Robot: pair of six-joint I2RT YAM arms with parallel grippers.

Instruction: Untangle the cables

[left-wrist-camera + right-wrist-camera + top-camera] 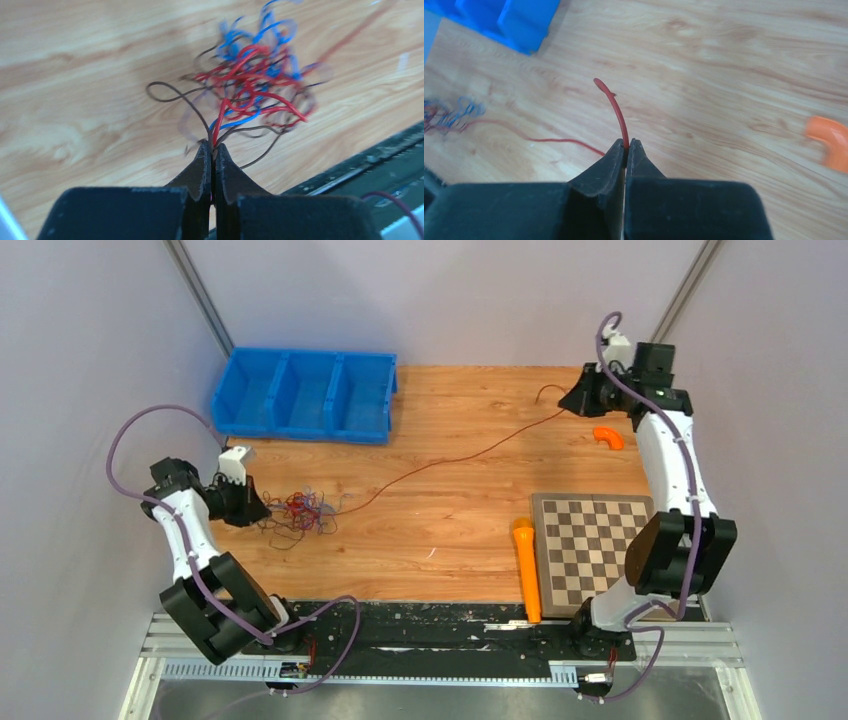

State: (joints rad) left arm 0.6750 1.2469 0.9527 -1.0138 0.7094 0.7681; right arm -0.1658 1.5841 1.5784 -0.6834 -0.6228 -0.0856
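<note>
A tangle of thin red, blue and dark cables (298, 510) lies on the wooden table at the left. My left gripper (262, 508) is shut on several strands at the tangle's edge; the left wrist view shows the jaws (213, 146) pinching red and dark wires of the bundle (252, 85). One long red cable (450, 455) runs from the tangle diagonally to the far right. My right gripper (572, 403) is shut on that cable near its end; in the right wrist view its tip (611, 102) curves up from the jaws (626, 143).
A blue three-compartment bin (305, 395) stands at the back left. A checkerboard (592, 545) lies at the front right with an orange stick (526, 570) along its left side. An orange curved piece (608, 437) lies near my right gripper.
</note>
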